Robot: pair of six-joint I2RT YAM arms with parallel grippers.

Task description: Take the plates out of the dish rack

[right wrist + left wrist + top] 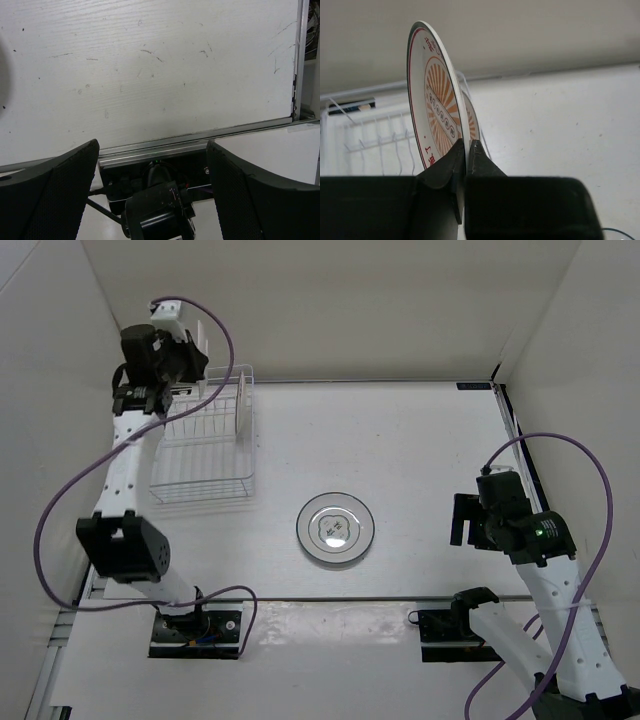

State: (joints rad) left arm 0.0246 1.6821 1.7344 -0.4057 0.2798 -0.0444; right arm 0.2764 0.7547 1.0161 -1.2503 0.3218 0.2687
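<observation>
1. Pale walls around a white desk; white wire dish rack at far left.
2. Shut tight, left hand pinching the lower rim of an orange-patterned plate, held upright and edge-on, raised by the rack's far edge.
3. Behind it, a second plate standing upright in the rack; grey-ringed plate lying flat mid-desk, well apart from the rack.
4. Spread wide, right hand gripping nothing, hovering at near right.
5. Probably stiff, glazed, slippery and breakable; light enough for a rim pinch, yet prone to pivot in the grip.
6. Best taken deep on the rim, then set down gently and flat beside the grey-ringed one.
</observation>
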